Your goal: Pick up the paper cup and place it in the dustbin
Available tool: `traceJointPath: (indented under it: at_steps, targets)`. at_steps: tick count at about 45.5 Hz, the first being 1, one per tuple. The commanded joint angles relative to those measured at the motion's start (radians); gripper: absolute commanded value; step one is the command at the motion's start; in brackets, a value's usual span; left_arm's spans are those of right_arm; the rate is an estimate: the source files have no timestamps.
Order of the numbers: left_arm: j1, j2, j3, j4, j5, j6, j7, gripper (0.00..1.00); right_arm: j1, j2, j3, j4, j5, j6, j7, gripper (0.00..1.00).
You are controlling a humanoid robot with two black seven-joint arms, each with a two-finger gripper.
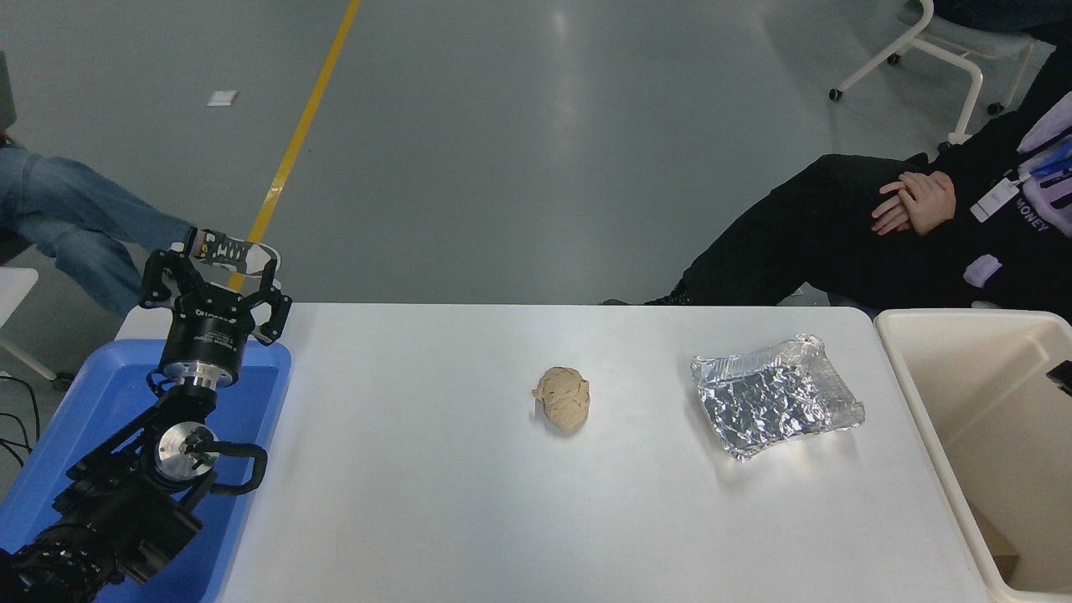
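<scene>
The cream dustbin [925,419] stands at the table's right end, cut off by the picture's right edge. The paper cup is out of view. Of my right gripper only a small black sliver [1062,373] shows at the right edge, over the dustbin. My left gripper [209,270] is parked at the lower left over the blue tray [100,385], open and empty.
A crumpled tan paper ball [562,398] lies mid-table. A crumpled foil tray [775,406] lies to its right, near the dustbin. A seated person in black [837,234] is at the far right; another person's leg and shoe [226,251] are at the far left.
</scene>
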Motion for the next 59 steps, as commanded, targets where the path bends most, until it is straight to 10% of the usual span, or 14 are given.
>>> traceJointPath:
  at_steps: [1, 27, 43, 59]
  targets:
    - [0.001, 0.0, 0.0, 0.0, 0.001, 0.0, -0.001, 0.99, 0.438, -0.016, -0.356, 0.387, 0.006, 0.046, 0.002, 1.0]
    - [0.001, 0.0, 0.0, 0.0, -0.001, 0.0, -0.001, 0.99, 0.991, 0.326, -0.562, 0.556, 0.012, 0.797, 0.008, 1.0]
    - [0.001, 0.0, 0.0, 0.0, 0.001, 0.0, -0.001, 0.99, 1.17, 0.587, -0.528, 0.584, 0.031, 0.797, 0.01, 1.0]
    - [0.001, 0.0, 0.0, 0.0, 0.001, 0.0, -0.001, 0.99, 1.27, 0.584, -0.519, 0.572, 0.032, 0.797, 0.008, 1.0]
